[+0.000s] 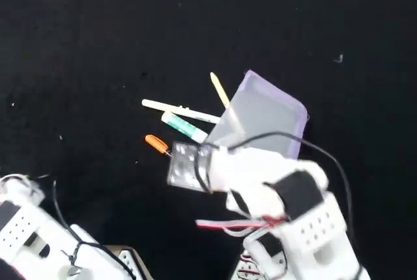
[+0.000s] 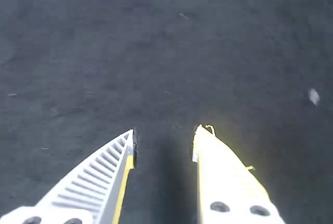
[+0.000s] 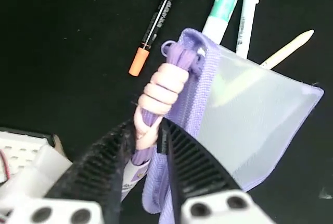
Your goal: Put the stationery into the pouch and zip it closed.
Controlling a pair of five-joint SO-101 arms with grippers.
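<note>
Right gripper (image 3: 147, 129) clamped on pink zipper pull (image 3: 158, 91) at mouth edge of pouch (image 3: 255, 109), mid-table. Green pen (image 3: 223, 0), white pen (image 3: 247, 10), yellow pen (image 3: 286, 49) meet pouch's left edge; orange-capped pen (image 3: 156, 26) apart. Left gripper (image 2: 164, 140) jaws apart over black table (image 2: 166, 52).

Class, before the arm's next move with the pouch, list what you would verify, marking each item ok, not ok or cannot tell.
1. Right gripper shut on the pink zipper pull: ok.
2. That pull attached to the purple pouch: cannot tell; it lies along the pouch's edge.
3. Pouch mouth open: cannot tell.
4. All stationery inside: not ok; orange-capped pen, green marker, white pen and cream pen lie wholly or mostly outside on the table.
5. Left gripper open over bare table: ok.
</note>
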